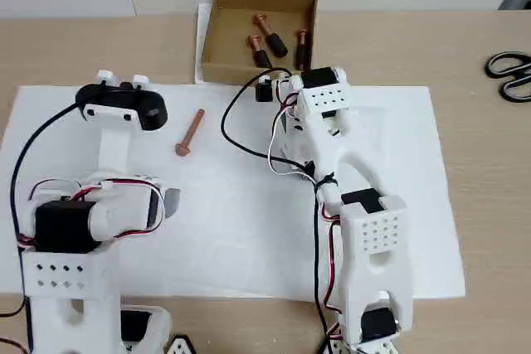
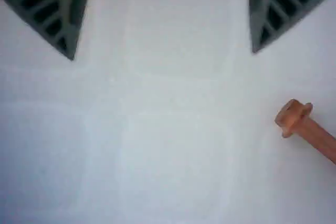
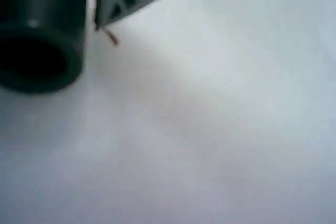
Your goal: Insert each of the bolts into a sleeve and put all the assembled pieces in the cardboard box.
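One loose copper bolt (image 1: 190, 133) lies on the white sheet (image 1: 232, 238), its head (image 2: 293, 117) toward the near side. My left gripper (image 2: 164, 50) hangs open over bare sheet just to the left of the bolt, and nothing is between its fingers (image 2: 63, 9). In the high view the left arm's head (image 1: 121, 104) sits left of the bolt. My right gripper (image 1: 268, 89) is shut on a black sleeve (image 3: 38, 40), held just in front of the cardboard box (image 1: 217, 39). The sleeve's hollow end faces the wrist camera. Three bolt-and-sleeve pieces (image 1: 270, 35) lie in the box.
Black and white cables (image 1: 241, 134) loop over the sheet between the arms. Scissors (image 1: 512, 75) lie on the wooden table at the far right. The box stands at the sheet's far edge.
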Robot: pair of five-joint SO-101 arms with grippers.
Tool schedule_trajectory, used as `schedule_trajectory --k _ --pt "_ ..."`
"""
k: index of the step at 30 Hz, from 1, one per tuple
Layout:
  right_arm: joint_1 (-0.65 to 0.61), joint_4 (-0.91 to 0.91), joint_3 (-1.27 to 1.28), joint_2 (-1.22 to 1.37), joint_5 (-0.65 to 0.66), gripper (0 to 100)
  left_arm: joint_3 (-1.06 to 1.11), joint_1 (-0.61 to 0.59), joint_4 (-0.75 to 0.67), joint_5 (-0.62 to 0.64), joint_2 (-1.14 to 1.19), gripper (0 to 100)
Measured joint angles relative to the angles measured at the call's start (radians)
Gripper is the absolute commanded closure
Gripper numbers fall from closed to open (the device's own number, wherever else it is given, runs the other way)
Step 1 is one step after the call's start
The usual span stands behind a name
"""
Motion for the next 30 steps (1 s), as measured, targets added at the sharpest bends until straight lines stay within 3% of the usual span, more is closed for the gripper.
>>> schedule_trajectory --k 15,22,30 --pt "-0.011 -0.011 0.002 0.003 0.0 85.3 0.0 0.0 0.0 0.0 0.0 80" --pt "-0.009 -0.017 0.002 0.005 0.0 99.8 0.0 0.0 0.0 0.0 0.0 80" --pt "-0.009 -0.017 0.002 0.003 0.0 99.5 0.0 0.0 0.0 0.0 0.0 80"
